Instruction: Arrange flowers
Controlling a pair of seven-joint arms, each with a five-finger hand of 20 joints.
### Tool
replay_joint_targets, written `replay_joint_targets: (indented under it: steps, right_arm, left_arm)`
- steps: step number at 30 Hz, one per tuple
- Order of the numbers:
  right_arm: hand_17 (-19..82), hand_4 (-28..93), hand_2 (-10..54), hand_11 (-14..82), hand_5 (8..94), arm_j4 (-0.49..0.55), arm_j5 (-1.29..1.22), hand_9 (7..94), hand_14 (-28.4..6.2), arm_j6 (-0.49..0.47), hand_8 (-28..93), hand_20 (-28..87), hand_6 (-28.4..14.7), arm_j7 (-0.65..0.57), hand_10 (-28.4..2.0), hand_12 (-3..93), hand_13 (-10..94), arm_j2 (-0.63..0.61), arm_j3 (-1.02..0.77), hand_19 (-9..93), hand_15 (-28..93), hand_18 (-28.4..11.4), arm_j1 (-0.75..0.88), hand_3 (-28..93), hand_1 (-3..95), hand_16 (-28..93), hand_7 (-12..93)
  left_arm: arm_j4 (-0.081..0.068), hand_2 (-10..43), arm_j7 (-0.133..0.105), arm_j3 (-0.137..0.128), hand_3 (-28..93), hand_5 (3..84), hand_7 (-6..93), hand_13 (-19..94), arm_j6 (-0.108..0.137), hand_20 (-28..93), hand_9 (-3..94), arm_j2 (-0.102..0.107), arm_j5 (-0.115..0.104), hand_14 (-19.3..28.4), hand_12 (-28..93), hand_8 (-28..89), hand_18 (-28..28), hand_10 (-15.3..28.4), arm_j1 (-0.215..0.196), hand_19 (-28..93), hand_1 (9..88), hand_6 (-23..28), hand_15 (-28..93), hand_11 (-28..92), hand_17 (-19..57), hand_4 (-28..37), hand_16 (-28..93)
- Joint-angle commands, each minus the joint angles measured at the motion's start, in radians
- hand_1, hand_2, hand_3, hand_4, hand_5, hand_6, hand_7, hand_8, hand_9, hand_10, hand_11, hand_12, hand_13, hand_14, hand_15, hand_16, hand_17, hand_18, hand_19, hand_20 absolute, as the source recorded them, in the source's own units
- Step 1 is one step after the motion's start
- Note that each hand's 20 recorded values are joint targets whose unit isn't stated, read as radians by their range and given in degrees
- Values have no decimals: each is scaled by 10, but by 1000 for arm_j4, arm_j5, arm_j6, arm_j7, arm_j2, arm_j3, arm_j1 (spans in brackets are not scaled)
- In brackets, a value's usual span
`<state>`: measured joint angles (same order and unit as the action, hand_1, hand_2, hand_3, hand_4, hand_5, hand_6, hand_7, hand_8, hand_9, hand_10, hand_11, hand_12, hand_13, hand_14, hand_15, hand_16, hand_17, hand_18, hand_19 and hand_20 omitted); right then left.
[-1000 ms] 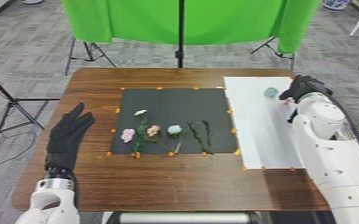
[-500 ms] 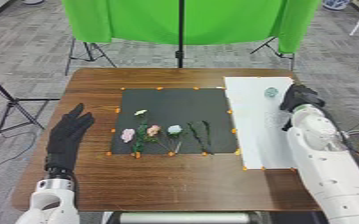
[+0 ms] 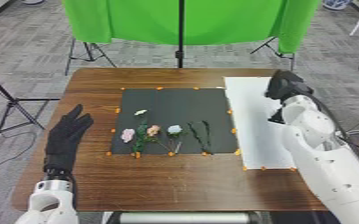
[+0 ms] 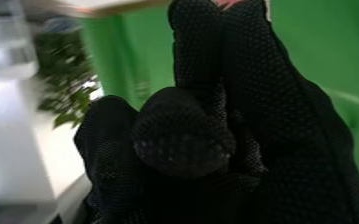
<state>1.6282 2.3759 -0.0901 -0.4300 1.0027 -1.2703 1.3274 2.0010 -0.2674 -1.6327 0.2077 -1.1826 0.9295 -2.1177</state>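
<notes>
Over the far part of the white sheet, the right hand reaches in, pointing away from the robot; whether it grips anything I cannot tell, though a patch of pink lies just beyond the glove in the wrist view. The left hand has its fingers straight, pointing away too. On the dark mat lie the flowers: a cream flower farthest off, a pink flower near the left edge, a peach flower with its stem slanting nearer and rightward, and a white flower, bloom away, stem towards the robot. Right of them, two green sprigs run lengthwise near to far.
</notes>
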Motion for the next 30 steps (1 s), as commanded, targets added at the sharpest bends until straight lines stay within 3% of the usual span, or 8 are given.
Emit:
replay_joint_targets:
  steps: [1, 11, 30]
  right_arm:
    - [661, -148, -95, 96, 819, 75, -68, 934, 0, -73, 65, 564, 15, 63, -82, 380, 928, 68, 181, 932, 596, -96, -118, 484, 657, 344, 186]
    - [656, -142, -95, 108, 813, 57, -43, 925, 0, -219, 70, 559, 17, 122, -83, 379, 924, 116, 328, 932, 592, -95, -148, 491, 642, 348, 185]
    - [651, -136, -95, 194, 729, 78, -19, 879, -3, -271, 57, 555, 22, 133, -96, 327, 915, 98, 308, 932, 597, -98, -82, 480, 574, 343, 157]
  left_arm:
    - [-4, 41, -4, 7, 646, 411, 54, 347, 1, 186, 420, -6, 2, 158, 96, -54, 111, 134, -2, 18, 205, 44, 95, 134, 66, -274, 12]
    - [-8, 41, 4, 10, 646, 410, 56, 348, -2, 187, 421, -12, 4, 157, 96, -54, 113, 134, 5, 21, 206, 43, 96, 134, 64, -275, 12]
    - [-5, 39, 9, 6, 648, 410, 56, 346, -14, 186, 420, -5, 4, 158, 96, -54, 116, 134, -7, 23, 205, 43, 95, 132, 62, -272, 13]
